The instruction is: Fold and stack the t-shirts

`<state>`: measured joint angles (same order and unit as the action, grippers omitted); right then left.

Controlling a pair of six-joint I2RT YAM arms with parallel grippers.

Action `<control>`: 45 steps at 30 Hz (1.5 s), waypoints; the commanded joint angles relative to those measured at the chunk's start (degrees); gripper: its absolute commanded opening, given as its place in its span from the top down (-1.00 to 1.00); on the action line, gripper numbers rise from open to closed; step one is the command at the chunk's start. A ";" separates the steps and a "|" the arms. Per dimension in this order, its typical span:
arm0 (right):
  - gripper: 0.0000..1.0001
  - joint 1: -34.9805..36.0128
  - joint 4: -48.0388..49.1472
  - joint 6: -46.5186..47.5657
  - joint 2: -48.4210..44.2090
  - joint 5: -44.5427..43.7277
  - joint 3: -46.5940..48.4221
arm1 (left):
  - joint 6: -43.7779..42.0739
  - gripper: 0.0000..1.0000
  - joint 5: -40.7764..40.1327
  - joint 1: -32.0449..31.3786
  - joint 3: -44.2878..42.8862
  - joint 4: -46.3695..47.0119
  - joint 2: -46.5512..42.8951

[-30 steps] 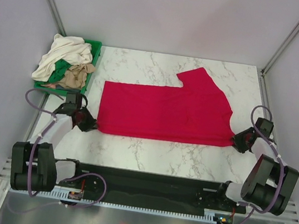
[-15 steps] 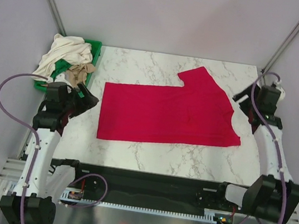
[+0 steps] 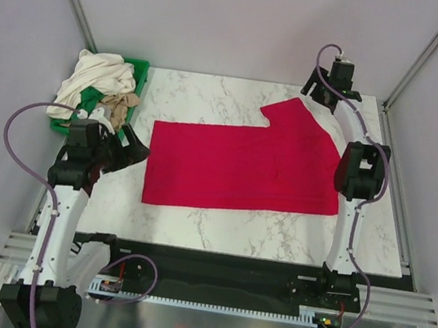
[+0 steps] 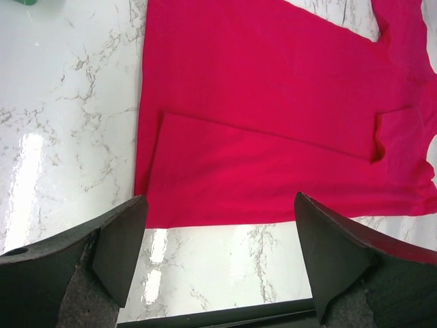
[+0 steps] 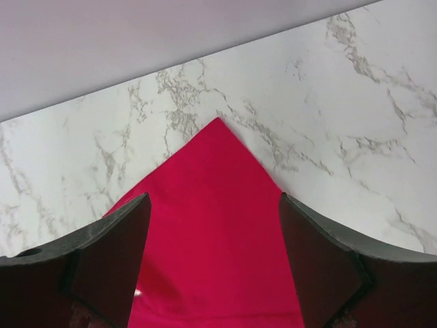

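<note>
Far left, the green tray (image 3: 141, 70) sits at the table's (image 3: 213, 93) far corner, with a cream shirt (image 3: 95, 80) heaped over it and spilling past the rim, and a tan shirt (image 3: 116, 106) bunched against it on the near side. Next comes the left gripper (image 3: 126, 148), raised above the marble just beside the left edge of the red shirt (image 3: 244, 164); its jaws are spread wide and there's nothing between them. Its wrist view looks down at a slant on that edge, where the near strip of the red shirt lies doubled over as a second layer on top. The red shirt is flat across the middle of the table, long side running left to right, with one sleeve (image 3: 292, 113) pointing toward the far right. The right gripper (image 3: 328, 94) hangs up there at the far edge, above the sleeve's pointed tip. It too is wide open and holds nothing, with red cloth and bare marble showing between its fingers (image 5: 102, 260).
</note>
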<state>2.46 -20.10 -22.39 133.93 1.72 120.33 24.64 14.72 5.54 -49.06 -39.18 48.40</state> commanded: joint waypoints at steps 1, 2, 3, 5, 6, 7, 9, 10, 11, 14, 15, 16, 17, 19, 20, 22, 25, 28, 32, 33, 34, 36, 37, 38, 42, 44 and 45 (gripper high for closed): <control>-0.67 1.66 -3.72 5.42 6.32 -1.01 15.40 | -2.23 -0.89 1.36 0.61 0.45 0.86 -2.26; -0.66 1.93 -3.98 5.86 9.74 -1.36 17.37 | -2.14 -0.89 1.19 0.79 0.45 0.95 -3.04; -0.67 2.28 -3.81 7.00 11.08 -3.28 19.13 | -2.14 -0.88 1.10 0.70 0.45 1.03 -3.31; -0.67 3.16 -2.07 7.97 14.50 -5.57 22.48 | -2.06 -0.87 1.01 0.79 0.63 1.30 -4.45; -0.68 3.43 -1.44 8.41 15.48 -6.19 23.27 | -2.06 -0.87 1.01 0.87 0.72 1.30 -4.63; -0.69 3.86 -0.83 8.50 16.53 -6.81 24.67 | -1.97 -0.86 1.01 0.88 0.72 1.38 -4.81; -0.68 4.31 -0.12 8.24 19.87 -7.69 26.78 | -2.06 -0.85 0.93 0.79 0.81 1.39 -5.16; -0.68 4.83 -0.12 8.16 20.75 -8.21 27.67 | -1.97 -0.85 1.01 0.87 0.81 1.56 -5.16; -0.68 4.92 0.06 8.07 21.80 -8.83 27.59 | -2.05 -0.83 1.10 1.14 0.89 1.56 -5.25; -0.64 5.89 0.58 7.71 22.60 -9.45 26.18 | -2.06 -0.80 1.45 1.75 0.89 1.56 -5.25; -0.61 6.06 0.59 7.71 22.78 -10.32 25.92 | -2.14 -0.80 1.71 1.75 0.89 1.65 -5.51; -0.60 6.50 0.50 7.71 22.95 -10.68 25.39 | -2.14 -0.79 1.71 1.93 0.89 1.82 -5.60; -0.58 6.51 0.50 7.71 23.04 -10.85 25.04 | -2.14 -0.79 1.80 2.02 0.98 1.74 -5.69; -0.52 6.59 0.50 7.54 23.31 -11.30 24.60 | -2.14 -0.79 1.98 2.19 0.98 1.83 -5.69; -0.51 6.59 0.50 7.63 23.48 -11.56 24.51 | -2.14 -0.79 2.07 2.28 0.98 1.83 -5.69; -0.46 6.51 0.50 7.89 23.57 -12.00 24.07 | -2.14 -0.78 2.24 2.28 1.07 2.00 -5.69; -0.29 6.51 0.41 8.33 23.92 -12.26 23.63 | -2.14 -0.78 2.33 2.19 1.07 2.09 -5.69; -0.13 6.59 0.24 8.24 24.80 -12.09 23.54 | -2.14 -0.78 2.24 2.28 1.07 2.00 -5.86; 0.03 6.77 -0.55 8.24 25.77 -11.30 23.98 | -2.14 -0.76 1.98 2.19 1.16 2.00 -6.13; 0.12 6.77 -0.47 8.33 25.68 -11.21 23.90 | -2.14 -0.75 1.98 2.28 1.16 2.00 -6.13; 0.20 6.86 -0.38 8.33 25.59 -10.95 23.55 | -2.14 -0.75 1.98 2.28 1.16 2.09 -6.13; 0.53 6.77 -0.38 8.33 25.24 -10.33 23.11 | -2.14 -0.73 1.89 2.28 1.24 2.00 -6.13; 0.63 6.86 -0.38 8.33 24.81 -9.98 22.67 | -2.06 -0.73 1.80 2.37 1.16 2.09 -6.13; 0.72 6.86 -0.38 8.50 23.84 -9.89 22.23 | -2.14 -0.72 1.80 2.46 1.16 2.09 -6.04; 1.00 6.86 1.02 10.17 20.42 -9.36 19.07 | -2.06 -0.71 1.28 2.89 1.16 2.00 -6.13; 1.00 6.95 1.20 11.05 17.96 -9.27 18.45 | -1.97 -0.69 1.10 3.60 1.16 1.91 -6.13; 1.00 6.77 1.29 11.14 16.90 -9.10 18.10 | -1.71 -0.69 0.66 3.95 1.16 2.00 -5.87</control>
<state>9.10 -18.17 -13.15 156.22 -8.60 139.81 24.53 15.49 8.45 -47.92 -38.87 42.96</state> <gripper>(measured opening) 0.009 0.850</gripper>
